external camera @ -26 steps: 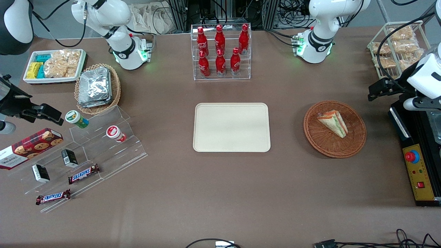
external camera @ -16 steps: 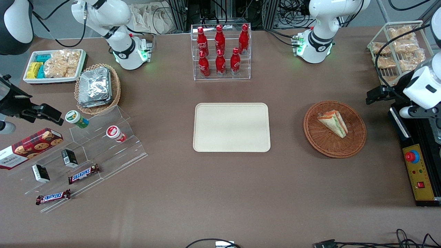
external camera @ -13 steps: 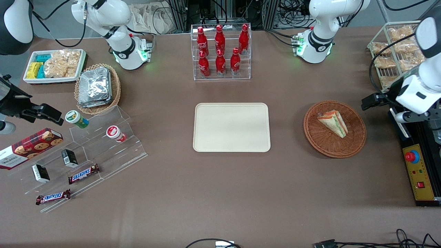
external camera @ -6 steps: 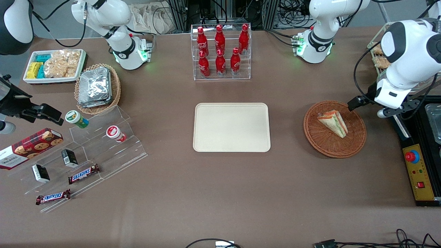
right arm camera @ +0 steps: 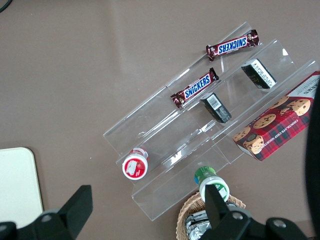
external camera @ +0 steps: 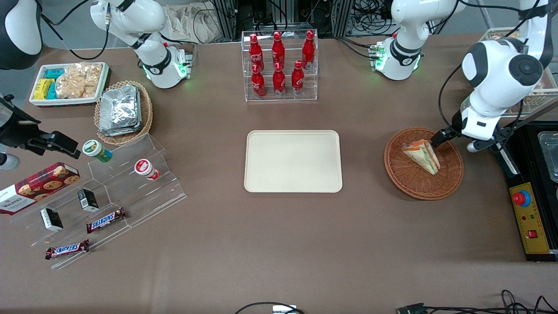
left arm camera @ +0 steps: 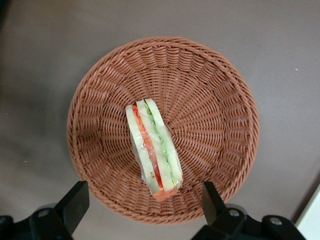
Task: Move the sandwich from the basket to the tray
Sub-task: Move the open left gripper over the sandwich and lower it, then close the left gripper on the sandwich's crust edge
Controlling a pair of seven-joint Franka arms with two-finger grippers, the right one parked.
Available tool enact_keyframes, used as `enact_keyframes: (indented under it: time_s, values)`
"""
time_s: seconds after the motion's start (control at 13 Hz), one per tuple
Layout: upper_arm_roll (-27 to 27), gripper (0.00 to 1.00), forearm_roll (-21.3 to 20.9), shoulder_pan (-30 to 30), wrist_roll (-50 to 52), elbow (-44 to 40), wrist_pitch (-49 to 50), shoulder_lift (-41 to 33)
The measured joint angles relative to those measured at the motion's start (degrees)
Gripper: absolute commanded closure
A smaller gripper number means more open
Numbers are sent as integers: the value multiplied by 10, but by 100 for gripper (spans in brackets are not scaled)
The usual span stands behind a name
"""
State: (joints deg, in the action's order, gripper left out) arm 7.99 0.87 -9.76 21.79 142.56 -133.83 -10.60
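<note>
Sandwich (external camera: 422, 155) wrapping can be seen as clear film over pale bread with green and orange-red layers, and the wedge is laid on its side inside the basket (external camera: 449, 179), roughly at the middle of the woven floor. In the left wrist view the sandwich (left arm camera: 152, 150) is shown edge-on, with its layers run lengthwise and one end reaching close to the basket (left arm camera: 210, 90) wall. The basket is placed on the bench (external camera: 279, 244), toward the working arm's end, and is taken as the landmark for the rest.

The gripper (external camera: 453, 140) is held above the basket's rim, at the edge nearest the working arm's end of the bench, and it is not in contact with the sandwich. Its fingers (left arm camera: 75, 202) are spread wide: in the left wrist view the gripper (left arm camera: 142, 200) is seen with one finger at each side of the basket, and the sandwich is framed between them. Nothing is gripped.

The tray (external camera: 293, 161) is set well apart from the basket, toward the parked arm's end, flat on the bench, with nothing on it. A clear rack of red bottles (external camera: 279, 65) is stood farther from the front camera than the tray, and also well apart from the basket.
</note>
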Motion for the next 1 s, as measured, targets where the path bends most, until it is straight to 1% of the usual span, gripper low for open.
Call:
enact_keyframes:
  time_s: [0.38, 1.0]
  values:
    - [3, 0, 1, 5, 50, 24, -69, 40]
    - [6, 0, 2, 14, 99, 71, -183, 91]
